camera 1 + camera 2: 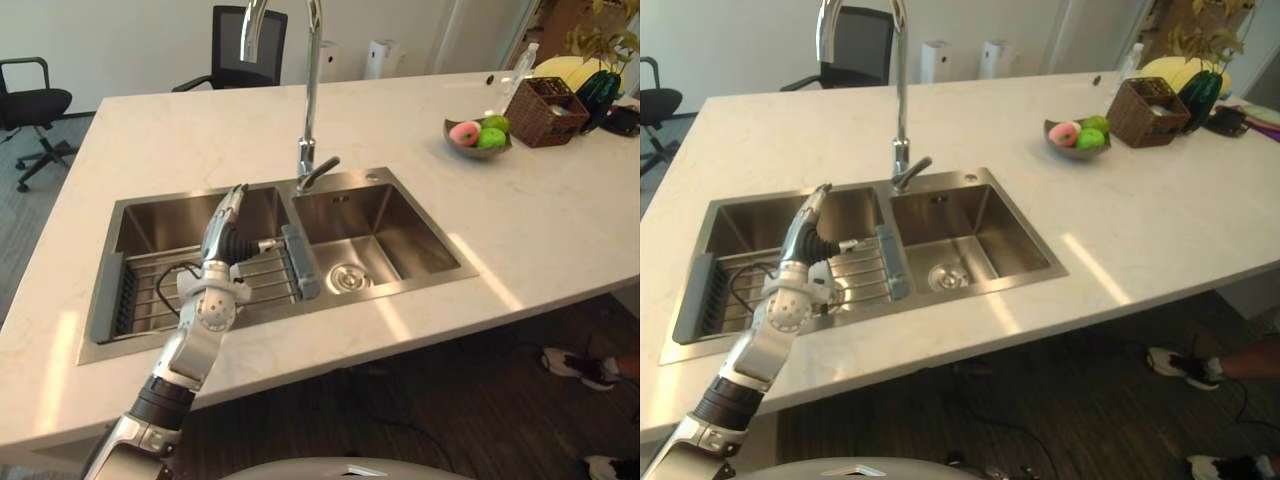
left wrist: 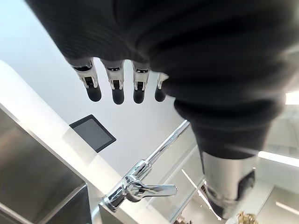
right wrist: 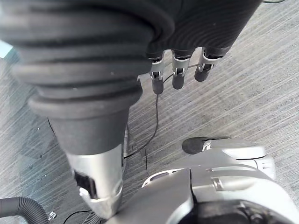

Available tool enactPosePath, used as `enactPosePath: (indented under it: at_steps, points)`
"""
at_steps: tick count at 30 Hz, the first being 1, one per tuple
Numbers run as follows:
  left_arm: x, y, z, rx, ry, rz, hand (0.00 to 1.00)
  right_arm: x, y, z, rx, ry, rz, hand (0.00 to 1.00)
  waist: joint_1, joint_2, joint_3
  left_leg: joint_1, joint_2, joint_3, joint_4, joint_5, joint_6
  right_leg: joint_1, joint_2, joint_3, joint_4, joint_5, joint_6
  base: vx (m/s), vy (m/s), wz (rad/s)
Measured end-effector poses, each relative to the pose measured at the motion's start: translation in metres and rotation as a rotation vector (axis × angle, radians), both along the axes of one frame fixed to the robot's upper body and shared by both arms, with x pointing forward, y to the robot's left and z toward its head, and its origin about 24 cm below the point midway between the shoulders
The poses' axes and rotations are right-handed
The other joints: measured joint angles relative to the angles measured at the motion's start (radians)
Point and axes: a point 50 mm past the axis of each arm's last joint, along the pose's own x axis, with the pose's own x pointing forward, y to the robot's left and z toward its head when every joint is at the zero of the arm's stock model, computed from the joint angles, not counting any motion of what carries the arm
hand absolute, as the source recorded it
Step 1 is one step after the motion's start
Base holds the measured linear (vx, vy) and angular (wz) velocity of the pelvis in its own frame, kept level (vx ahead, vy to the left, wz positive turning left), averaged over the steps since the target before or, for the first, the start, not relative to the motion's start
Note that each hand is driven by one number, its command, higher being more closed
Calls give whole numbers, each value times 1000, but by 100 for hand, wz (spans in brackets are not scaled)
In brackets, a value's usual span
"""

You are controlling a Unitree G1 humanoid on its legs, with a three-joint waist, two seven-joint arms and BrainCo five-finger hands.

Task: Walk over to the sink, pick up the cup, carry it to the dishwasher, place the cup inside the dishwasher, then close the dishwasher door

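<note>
Double sink (image 1: 395, 225) set into a pale stone tabletop (image 1: 560, 220), seen from the near side. The left robot hand (image 1: 222, 235) is raised over the left basin (image 1: 150, 205), fingers (image 2: 116, 88) straight and apart from the thumb, clasping nothing. It stands above a wire rack (image 1: 150, 285) that spans this basin between grey end bars. What lies on the rack behind the hand cannot be told. The right basin (image 1: 405, 250) holds a drain (image 1: 345, 277), and a tall arched faucet (image 1: 310, 100) rises at the far rim between the basins. The right robot hand (image 3: 178, 74) hangs over the floor, fingers relaxed and holding nothing.

To the right of the sink lies a broad bare stretch of tabletop. A bowl (image 1: 478, 135) of fruit and a woven basket (image 1: 545, 110) stand near its far right corner, well apart from the sink. The near edge runs close along the sink's front rim. Below it, at near right, is dark floor (image 1: 450, 400) with a person's shoes (image 1: 580, 368).
</note>
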Motion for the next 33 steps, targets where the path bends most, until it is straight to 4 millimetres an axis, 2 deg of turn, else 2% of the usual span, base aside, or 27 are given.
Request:
enactPosePath:
  at_steps: [6,12,16,22,29,33]
  points:
    - [1,7,-3,189,79,-64,0,10,-7,3,-5,-7,42,0,-20,20,21,3,-13,-25,-25,16,4,-3,-13,-23,0,0,6,-5,5,9]
    - [1,16,-6,322,160,-108,0,15,-8,3,3,-13,51,0,-24,20,31,2,-18,-26,-26,16,4,-3,-19,-31,0,0,7,3,1,3]
    - [1,21,-15,462,248,-133,0,16,-9,4,7,-13,54,0,-28,18,34,3,-24,-25,-26,16,7,-2,-25,-31,0,2,10,-29,8,0]
    - [3,37,-38,517,392,-101,0,21,-9,4,25,-14,63,0,-46,21,44,2,-24,-22,-26,17,8,-4,-25,-29,0,3,12,-26,-2,0]
    - [4,51,-50,534,465,-65,0,22,-9,4,29,-9,63,0,-47,21,45,4,-23,-4,-27,14,8,-12,-23,-16,0,3,12,-13,0,-5]
    - [5,59,-49,533,463,-27,0,23,-9,4,31,-9,64,0,-49,21,45,4,-23,2,-28,13,8,-16,-22,-8,0,4,13,-17,-3,-6]
